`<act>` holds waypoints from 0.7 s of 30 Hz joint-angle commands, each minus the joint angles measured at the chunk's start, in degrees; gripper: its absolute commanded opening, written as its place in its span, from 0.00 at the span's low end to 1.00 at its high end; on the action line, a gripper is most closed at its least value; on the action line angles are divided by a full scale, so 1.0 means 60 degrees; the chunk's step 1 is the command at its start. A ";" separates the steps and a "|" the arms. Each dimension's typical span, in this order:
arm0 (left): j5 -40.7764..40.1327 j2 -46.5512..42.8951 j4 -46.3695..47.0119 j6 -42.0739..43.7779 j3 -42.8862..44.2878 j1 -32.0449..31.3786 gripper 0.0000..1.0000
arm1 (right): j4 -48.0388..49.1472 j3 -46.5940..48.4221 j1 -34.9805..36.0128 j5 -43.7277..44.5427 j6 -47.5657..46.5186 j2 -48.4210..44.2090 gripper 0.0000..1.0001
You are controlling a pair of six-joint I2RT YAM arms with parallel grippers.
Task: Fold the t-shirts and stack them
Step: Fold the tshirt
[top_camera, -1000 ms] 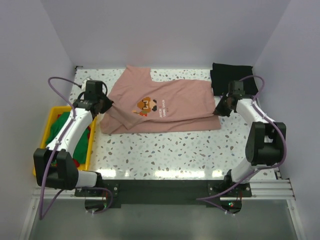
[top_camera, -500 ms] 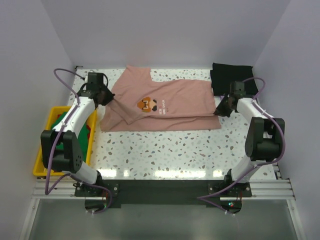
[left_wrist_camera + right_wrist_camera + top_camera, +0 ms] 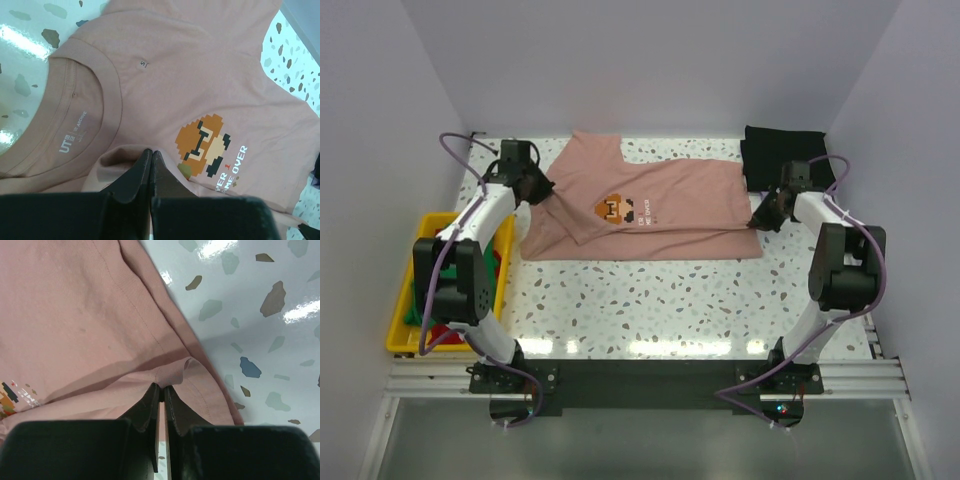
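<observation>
Light: bright, even, overhead. Glare is streaking my desk (image 3: 650, 300) along its near edge and glinting in both wrist views. My left pincer (image 3: 151, 156) and right pincer (image 3: 162, 390) are reading dark, slightly soft near the lens.

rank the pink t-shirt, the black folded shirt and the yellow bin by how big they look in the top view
1. pink t-shirt, by far the largest
2. yellow bin, though partly covered
3. black folded shirt, smallest

We find the pink cotton t-shirt (image 3: 165, 75) cut off by both wrist views' edges; the left arm (image 3: 485, 212) hides part of the yellow plastic bin (image 3: 400, 310), which holds green and red cloth.
</observation>
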 commanded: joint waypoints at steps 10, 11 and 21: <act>0.0144 0.0387 0.0607 0.0203 0.0755 0.0284 0.00 | 0.0385 0.0709 -0.0127 -0.0409 0.0178 0.0436 0.00; 0.0158 0.0459 0.0608 0.0204 0.0755 0.0284 0.00 | 0.0385 0.0739 -0.0142 -0.0409 0.0192 0.0451 0.00; 0.1343 0.0606 0.2055 0.0466 0.0330 0.0607 0.21 | 0.0269 0.1281 -0.0230 -0.0541 -0.0071 0.0436 0.41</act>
